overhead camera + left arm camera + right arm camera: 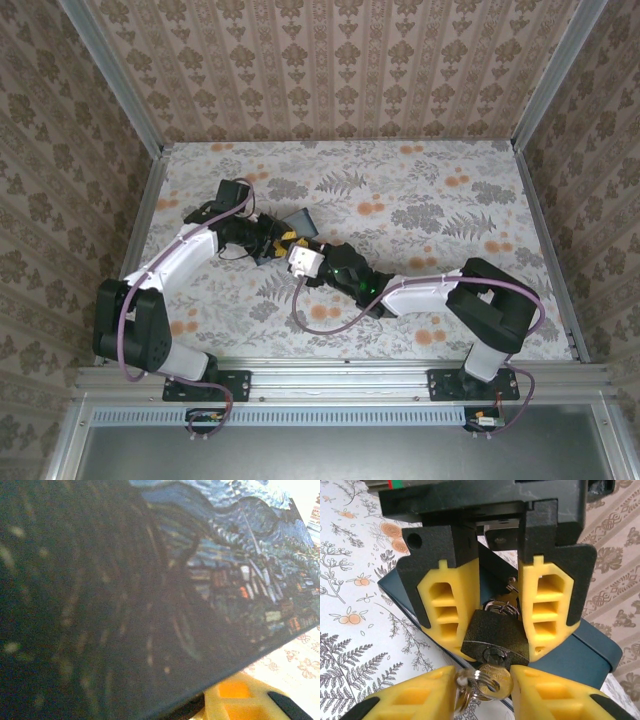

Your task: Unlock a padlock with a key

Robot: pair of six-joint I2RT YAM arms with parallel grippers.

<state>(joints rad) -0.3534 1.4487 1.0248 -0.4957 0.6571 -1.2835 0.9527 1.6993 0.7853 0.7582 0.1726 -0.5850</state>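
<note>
Padlock [492, 637], dark body, sat pinched betw. the yellow pads [442, 605] of the left gripper [499, 647], keyhole end facing the right wrist cam. L claw was closed down onto the lock body, both pads touching its sides. Top of the lock ran up into the gap betw. the pads, too shadowed to tell more.

Key [496, 682] was in the keyhole, brass head sticking out w/ a key ring [469, 691] hanging off its left side. Right gripper [484, 680] sat around the key head, jaws part open: R finger about touching the head's edge, L finger apart from it w/ only the ring in the gap. No firm hold on the key as far as seen.

Blue box [580, 655] w/ a painted night-sky print lay just behind the lock. It took up most of the left wrist view [125, 605], one yellow finger [235, 702] below it.

From above, both arms met left of centre on the floral table [430, 200].
</note>
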